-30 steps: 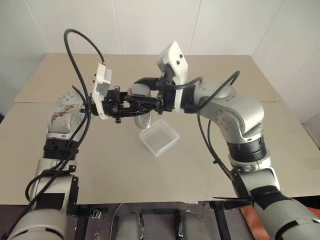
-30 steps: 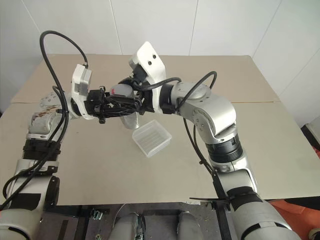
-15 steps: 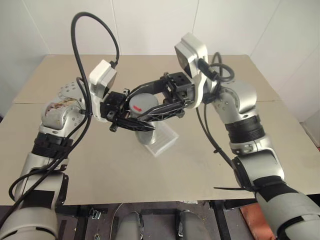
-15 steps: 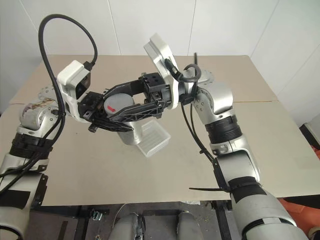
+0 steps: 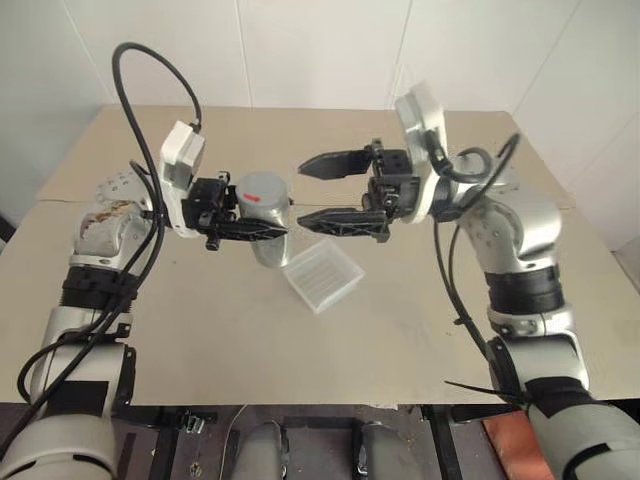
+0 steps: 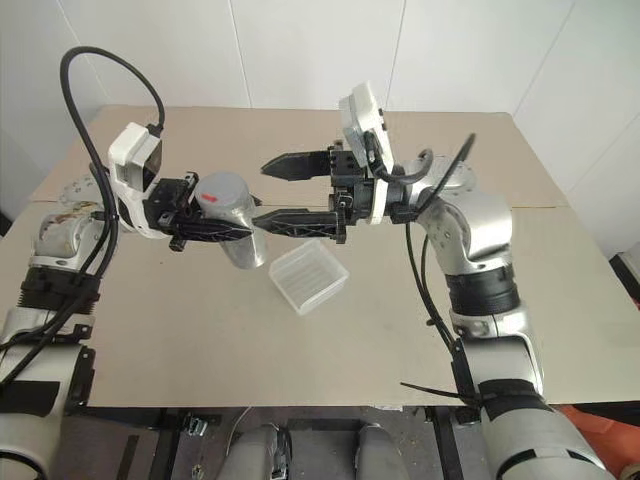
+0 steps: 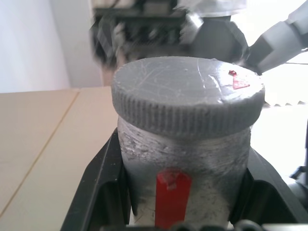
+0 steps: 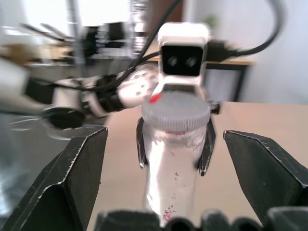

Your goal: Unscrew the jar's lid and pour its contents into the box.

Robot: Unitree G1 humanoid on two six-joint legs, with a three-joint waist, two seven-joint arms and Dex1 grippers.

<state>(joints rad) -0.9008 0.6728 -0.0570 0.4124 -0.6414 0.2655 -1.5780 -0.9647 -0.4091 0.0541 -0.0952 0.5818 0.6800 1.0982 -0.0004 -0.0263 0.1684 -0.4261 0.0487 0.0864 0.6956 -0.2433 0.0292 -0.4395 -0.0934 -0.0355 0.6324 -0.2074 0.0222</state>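
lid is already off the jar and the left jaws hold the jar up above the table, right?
Not quite: the lid is on the jar, as the left wrist view shows, its ribbed cap seated on the jar's mouth. The rest holds: the left gripper clamps the jar up above the table.

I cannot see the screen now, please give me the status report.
Left hand shut on the jar, lid on. Right hand open, off the lid. Box on table below; nothing between.
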